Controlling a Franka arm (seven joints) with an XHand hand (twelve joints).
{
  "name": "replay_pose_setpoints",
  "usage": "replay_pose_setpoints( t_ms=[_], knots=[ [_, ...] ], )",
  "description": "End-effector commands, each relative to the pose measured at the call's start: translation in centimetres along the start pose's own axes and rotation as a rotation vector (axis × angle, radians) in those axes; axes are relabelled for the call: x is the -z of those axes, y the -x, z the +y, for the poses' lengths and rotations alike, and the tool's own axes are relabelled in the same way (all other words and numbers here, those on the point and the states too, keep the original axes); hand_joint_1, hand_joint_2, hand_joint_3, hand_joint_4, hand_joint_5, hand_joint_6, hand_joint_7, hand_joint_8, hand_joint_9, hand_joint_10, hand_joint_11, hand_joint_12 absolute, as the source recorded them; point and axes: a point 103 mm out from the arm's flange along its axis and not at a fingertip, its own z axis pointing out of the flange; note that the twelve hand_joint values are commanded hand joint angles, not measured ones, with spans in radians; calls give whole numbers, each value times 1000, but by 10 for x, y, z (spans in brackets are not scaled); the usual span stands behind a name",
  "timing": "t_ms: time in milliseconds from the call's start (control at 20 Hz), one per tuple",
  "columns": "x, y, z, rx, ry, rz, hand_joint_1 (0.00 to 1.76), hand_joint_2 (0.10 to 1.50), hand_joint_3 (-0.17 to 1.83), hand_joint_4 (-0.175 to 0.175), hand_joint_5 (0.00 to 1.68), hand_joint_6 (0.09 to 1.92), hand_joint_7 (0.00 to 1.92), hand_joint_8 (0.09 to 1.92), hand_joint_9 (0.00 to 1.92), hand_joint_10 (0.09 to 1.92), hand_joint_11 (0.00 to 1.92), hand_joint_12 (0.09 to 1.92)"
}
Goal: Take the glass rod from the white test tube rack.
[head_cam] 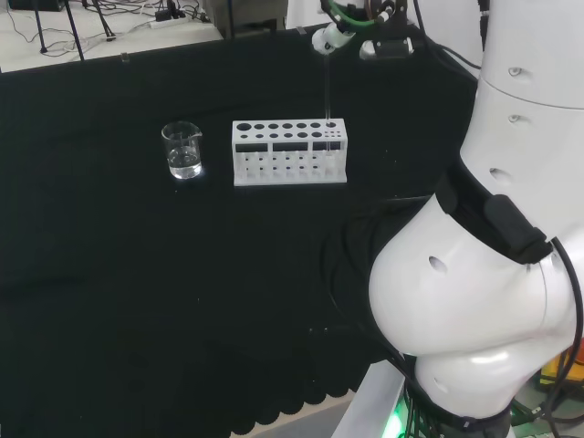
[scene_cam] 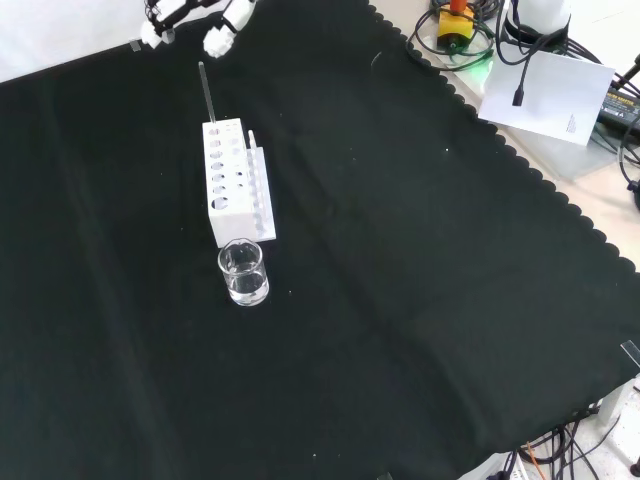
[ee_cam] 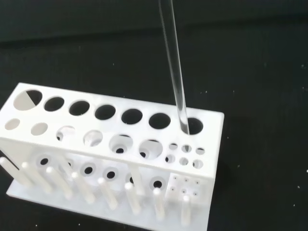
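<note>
Head view: the thin clear glass rod (head_cam: 328,96) stands upright in the white plastic test tube rack's (head_cam: 290,153) right end hole; fingers (head_cam: 330,38) just above its top, whether pinching it I cannot tell.

Front view: the rod (scene_cam: 207,93) rises near the tabletop's far edge, white fingers (scene_cam: 222,38) beside its tip.

Wrist view: the rod (ee_cam: 174,67) leans slightly, foot in the rack (ee_cam: 110,154).

So there's a clear glass rod (ee_cam: 175,77) standing nearly upright in the end hole of the white test tube rack (head_cam: 290,153), which sits upper middle of the head view on the black cloth, rod poking well above the rack's right end.
</note>
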Motion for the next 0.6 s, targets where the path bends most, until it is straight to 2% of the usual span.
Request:
replay_pose_setpoints(
  t_ms=[50,400,500,600],
  knots=[
    [-16,3,6,-16,-18,9,575,1249,-175,-171,192,87,294,969,419,936,52,1450],
    [-31,2,10,-21,-40,11,575,1253,-175,-175,233,87,415,984,532,929,120,1438],
    [-34,0,12,-25,-42,9,579,1254,-175,-175,302,87,498,985,608,923,165,1427],
    [-34,0,14,-35,-55,36,588,1256,-175,-175,375,87,610,998,710,930,221,1418]
  ],
)
